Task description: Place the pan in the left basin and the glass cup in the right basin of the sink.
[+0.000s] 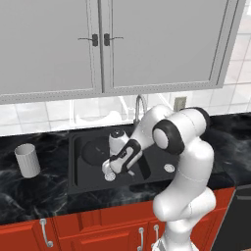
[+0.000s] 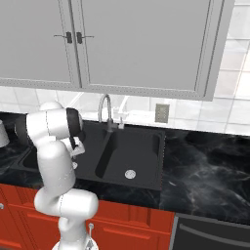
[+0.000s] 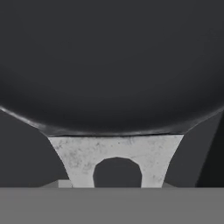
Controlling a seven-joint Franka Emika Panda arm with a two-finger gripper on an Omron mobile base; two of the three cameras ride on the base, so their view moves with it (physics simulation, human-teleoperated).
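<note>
Flat round black pan [image 1: 95, 151] lying low in the left basin [image 1: 78, 169] of the matte black double sink [image 1: 72, 138], its dark bowl and pale grey handle bracket close up in the hand view (handle itself hidden). Right basin [image 2: 141, 156] bare but for its round silver drain. Pale, ribbed glass cup [image 1: 27, 160] standing upright on the black marbled counter [image 1: 34, 196], well left of the sink.

The sink [image 1: 76, 169] was matte black, the worktop [image 1: 29, 196] black marble with pale veins, the glass cup [image 1: 27, 160] grey-white and ribbed; cabinet fronts [image 1: 98, 230] below were red.
</note>
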